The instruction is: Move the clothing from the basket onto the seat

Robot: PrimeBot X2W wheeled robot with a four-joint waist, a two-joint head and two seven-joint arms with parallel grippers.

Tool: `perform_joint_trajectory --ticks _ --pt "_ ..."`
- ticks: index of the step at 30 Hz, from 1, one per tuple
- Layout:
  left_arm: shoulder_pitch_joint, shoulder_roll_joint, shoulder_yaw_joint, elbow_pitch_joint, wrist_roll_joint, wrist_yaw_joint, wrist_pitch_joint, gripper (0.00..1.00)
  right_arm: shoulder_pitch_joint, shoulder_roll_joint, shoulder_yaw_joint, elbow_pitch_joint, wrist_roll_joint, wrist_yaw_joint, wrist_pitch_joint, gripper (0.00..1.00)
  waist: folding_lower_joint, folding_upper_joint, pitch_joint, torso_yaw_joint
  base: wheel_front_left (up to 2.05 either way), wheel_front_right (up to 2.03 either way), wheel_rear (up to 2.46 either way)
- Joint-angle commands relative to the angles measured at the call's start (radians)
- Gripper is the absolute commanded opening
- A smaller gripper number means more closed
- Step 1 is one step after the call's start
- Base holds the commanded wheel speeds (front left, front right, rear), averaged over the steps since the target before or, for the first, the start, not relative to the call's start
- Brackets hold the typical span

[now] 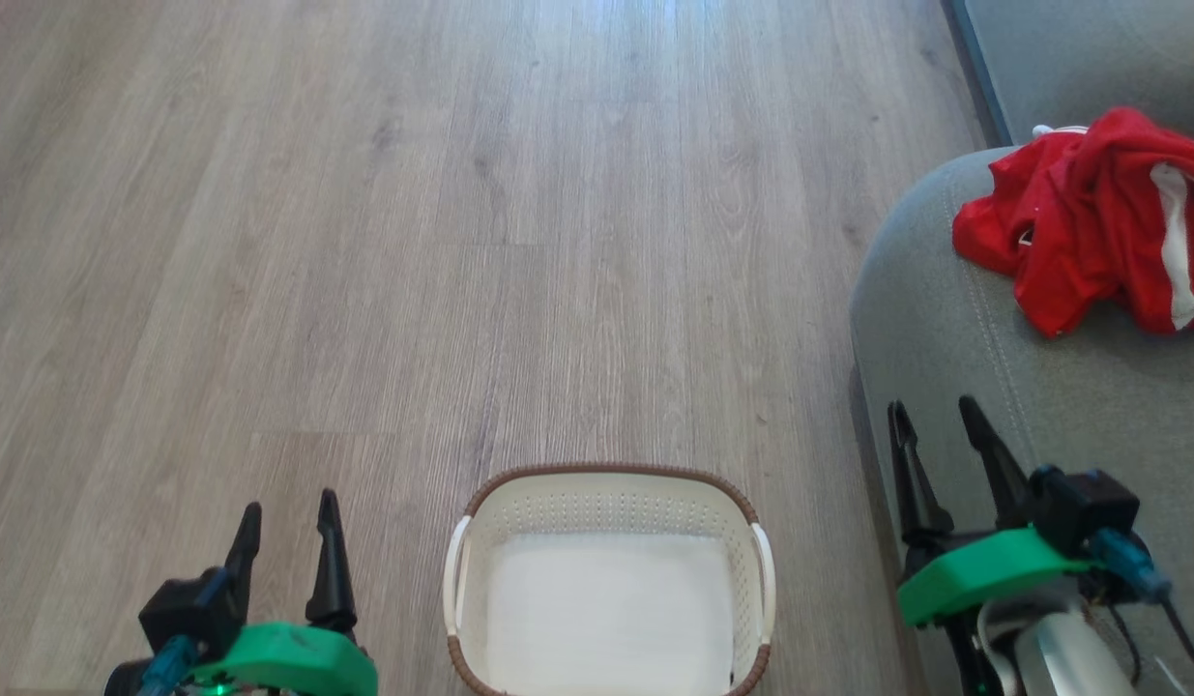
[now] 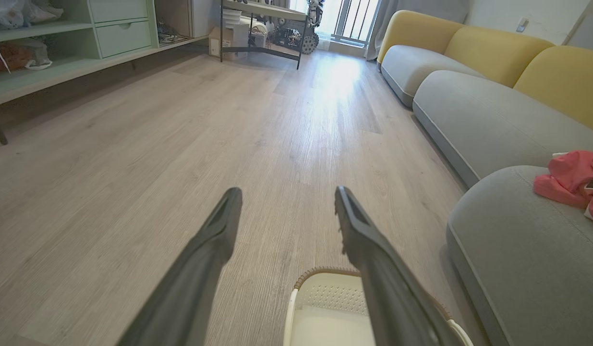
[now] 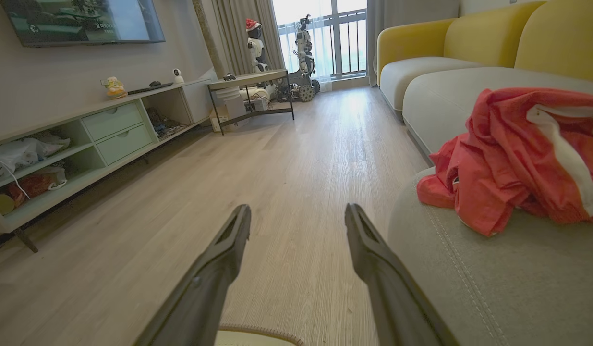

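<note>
Red clothing [image 1: 1090,222] with a white stripe lies crumpled on the grey seat [image 1: 945,319] at the right; the same clothing [image 3: 512,154] and seat [image 3: 493,278] fill the right of the right wrist view. The cream basket [image 1: 606,493] with a brown rim stands on the floor at the bottom centre, with nothing inside it. My left gripper [image 1: 289,512] is open at the lower left, left of the basket. My right gripper [image 1: 935,411] is open over the seat's front edge, nearer than the clothing. Between both pairs of fingers there is nothing.
Wood floor [image 1: 461,242] stretches ahead. A long sofa with yellow backs [image 2: 498,48] runs along the right. A pale green shelf unit [image 3: 85,144] lines the left wall, and a dark-framed table [image 3: 250,96] with small robots stands by the window.
</note>
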Motion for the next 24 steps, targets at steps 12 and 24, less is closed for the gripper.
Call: perform_joint_trajectory --ticks 12,24 --pt "0.012 -0.003 0.067 -0.047 0.036 -0.015 -0.013 1.00 0.014 0.006 0.027 -0.037 0.027 0.000 -0.009 1.00 0.0001 0.0000 -0.021 -0.009 0.00 0.00 0.00" --pt "0.027 -0.008 0.095 -0.053 0.054 -0.019 -0.013 1.00 0.021 0.006 0.016 -0.026 0.023 0.000 -0.009 1.00 0.0001 0.0000 -0.034 -0.010 0.00 0.00 0.00"
